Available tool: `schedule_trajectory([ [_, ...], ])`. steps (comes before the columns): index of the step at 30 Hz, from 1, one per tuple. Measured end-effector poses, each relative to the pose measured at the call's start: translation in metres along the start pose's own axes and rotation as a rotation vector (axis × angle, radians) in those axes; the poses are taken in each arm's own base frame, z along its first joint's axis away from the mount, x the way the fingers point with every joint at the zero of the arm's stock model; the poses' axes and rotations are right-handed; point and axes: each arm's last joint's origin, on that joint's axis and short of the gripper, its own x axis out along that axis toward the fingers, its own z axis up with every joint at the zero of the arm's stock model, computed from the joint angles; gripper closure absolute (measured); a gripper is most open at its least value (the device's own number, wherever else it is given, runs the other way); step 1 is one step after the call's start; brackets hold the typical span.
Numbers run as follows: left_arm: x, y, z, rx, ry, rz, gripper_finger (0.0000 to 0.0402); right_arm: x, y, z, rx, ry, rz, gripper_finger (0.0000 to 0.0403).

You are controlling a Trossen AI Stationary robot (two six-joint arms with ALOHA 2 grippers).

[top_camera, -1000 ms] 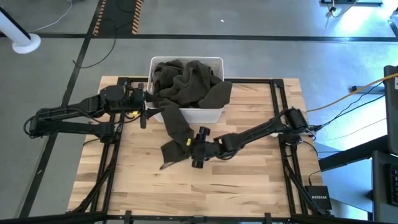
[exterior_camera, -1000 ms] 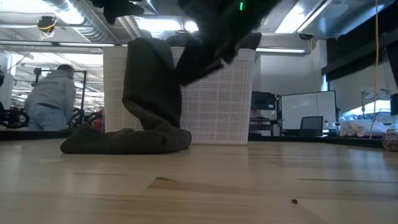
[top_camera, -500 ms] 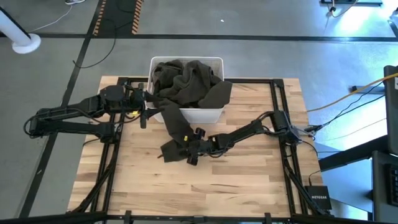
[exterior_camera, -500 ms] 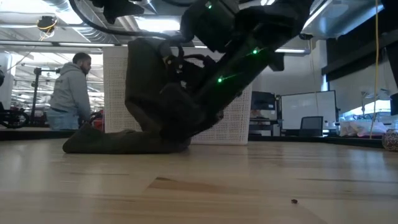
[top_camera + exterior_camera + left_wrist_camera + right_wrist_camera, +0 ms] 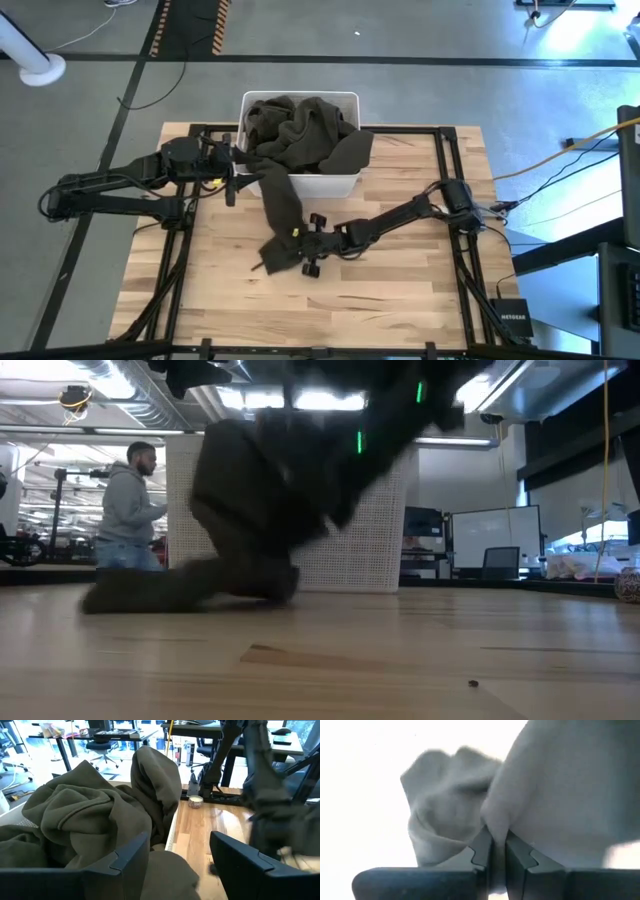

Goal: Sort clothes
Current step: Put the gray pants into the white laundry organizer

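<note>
My right gripper (image 5: 298, 252) pinched tight on olive garment (image 5: 285, 205); its long strip runs from bin (image 5: 340, 185) toward me.

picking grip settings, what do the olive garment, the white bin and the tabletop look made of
Olive garment: soft, matte, thick knit fabric, likely fleece or jersey; it drapes and bunches in rounded folds, and a fold sits pinched in the right gripper.
White bin: rigid plastic, probably; its wall shows a fine perforated grid.
Tabletop: light wood planks with visible grain and a slight sheen.
</note>
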Motion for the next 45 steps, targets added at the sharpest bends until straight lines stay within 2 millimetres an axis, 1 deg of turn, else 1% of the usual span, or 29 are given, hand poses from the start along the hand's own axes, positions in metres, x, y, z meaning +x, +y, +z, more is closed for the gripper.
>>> schedule_trajectory([
  [3,0.0,0.0,0.0,0.001,0.001,0.0,0.0199,-0.027,0.012,0.028,-0.037,-0.074,0.018,0.0372],
  [5,0.0,0.0,0.0,0.001,0.002,0.001,0.0199,-0.045,0.013,0.045,-0.071,-0.115,-0.006,0.0386],
  [7,0.0,0.0,-0.001,0.001,0.006,0.0,0.0199,-0.064,0.014,0.059,-0.097,-0.146,-0.037,0.0388],
  [11,0.0,0.0,0.0,0.0,0.005,0.0,0.0199,-0.115,0.008,0.1,-0.128,-0.263,-0.134,0.0382],
  [14,0.0,0.0,0.0,0.001,0.003,0.0,0.0199,-0.148,0.0,0.125,-0.151,-0.327,-0.239,0.0381],
  [17,0.0,0.0,0.0,0.001,-0.001,0.0,0.0199,-0.174,-0.012,0.15,-0.188,-0.393,-0.333,0.0384],
  [20,0.0,0.0,0.0,-0.001,-0.004,0.0,0.0199,-0.207,-0.033,0.179,-0.195,-0.474,-0.45,0.0383],
  [22,0.0,0.0,0.0,-0.005,-0.004,0.0,0.0199,-0.225,-0.05,0.194,-0.192,-0.498,-0.529,0.0382],
  [24,0.0,0.0,0.0,-0.006,-0.004,0.001,0.0199,-0.237,-0.069,0.206,-0.187,-0.514,-0.587,0.0381],
  [27,0.0,0.0,0.0,-0.006,-0.005,0.001,0.0199,-0.247,-0.1,0.217,-0.159,-0.523,-0.662,0.0381],
  [31,0.0,0.0,0.0,-0.006,-0.004,0.0,0.0199,-0.252,-0.143,0.222,-0.104,-0.512,-0.761,0.038],
  [33,0.0,0.0,0.0,-0.006,-0.004,0.0,0.0199,-0.245,-0.164,0.218,-0.077,-0.476,-0.773,0.038],
  [35,0.0,0.0,0.0,-0.006,-0.004,0.0,0.0199,-0.233,-0.183,0.21,-0.023,-0.43,-0.753,0.038],
  [37,0.0,0.0,0.0,-0.006,-0.004,0.0,0.0199,-0.216,-0.2,0.199,0.039,-0.373,-0.713,0.038],
  [40,0.0,0.0,0.0,-0.003,-0.004,0.0,0.0199,-0.179,-0.219,0.177,0.107,-0.272,-0.649,0.038],
  [43,0.0,0.0,0.001,-0.005,-0.007,0.001,0.0199,-0.138,-0.231,0.15,0.153,-0.159,-0.594,0.038],
  [45,0.0,0.0,0.001,-0.005,-0.007,0.0,0.0199,-0.116,-0.236,0.133,0.183,-0.098,-0.555,0.038],
])
